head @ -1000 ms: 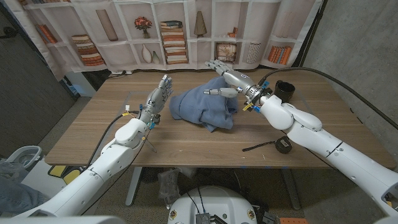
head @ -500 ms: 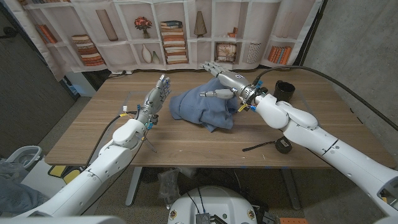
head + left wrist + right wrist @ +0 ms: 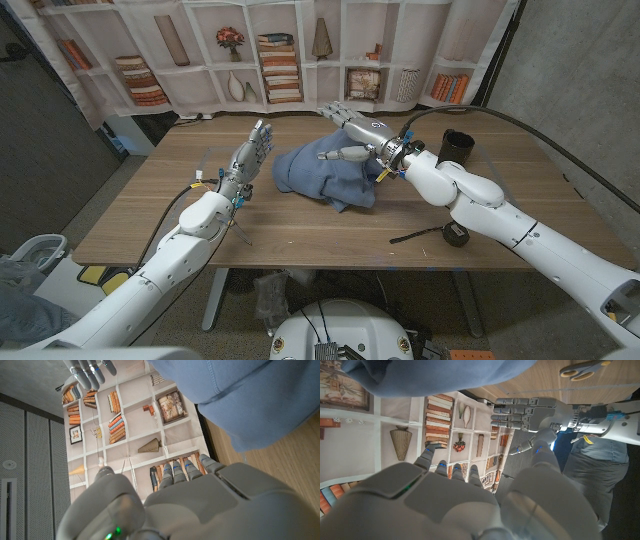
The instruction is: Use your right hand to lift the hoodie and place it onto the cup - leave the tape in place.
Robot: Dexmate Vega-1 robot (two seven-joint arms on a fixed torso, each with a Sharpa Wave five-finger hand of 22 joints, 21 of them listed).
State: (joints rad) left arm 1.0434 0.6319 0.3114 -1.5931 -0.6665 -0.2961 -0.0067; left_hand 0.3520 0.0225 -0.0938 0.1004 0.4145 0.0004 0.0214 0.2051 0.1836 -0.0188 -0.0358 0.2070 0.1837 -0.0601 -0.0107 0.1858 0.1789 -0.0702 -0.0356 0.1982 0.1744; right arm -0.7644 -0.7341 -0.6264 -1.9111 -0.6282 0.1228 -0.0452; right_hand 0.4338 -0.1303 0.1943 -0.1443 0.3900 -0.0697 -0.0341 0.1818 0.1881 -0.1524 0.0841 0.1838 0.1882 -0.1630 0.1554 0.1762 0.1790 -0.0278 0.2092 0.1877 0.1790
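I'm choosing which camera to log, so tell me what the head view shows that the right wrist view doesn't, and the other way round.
Head view: the black cup beyond the right arm, and the tape nearer the robot, apart from the hoodie. Right wrist view: scissor handles, plain to see. Both: the blue hoodie, the right hand with fingers apart, holding nothing, the open left hand, and the bookshelf backdrop.

No readable text anywhere (book spines blurred).
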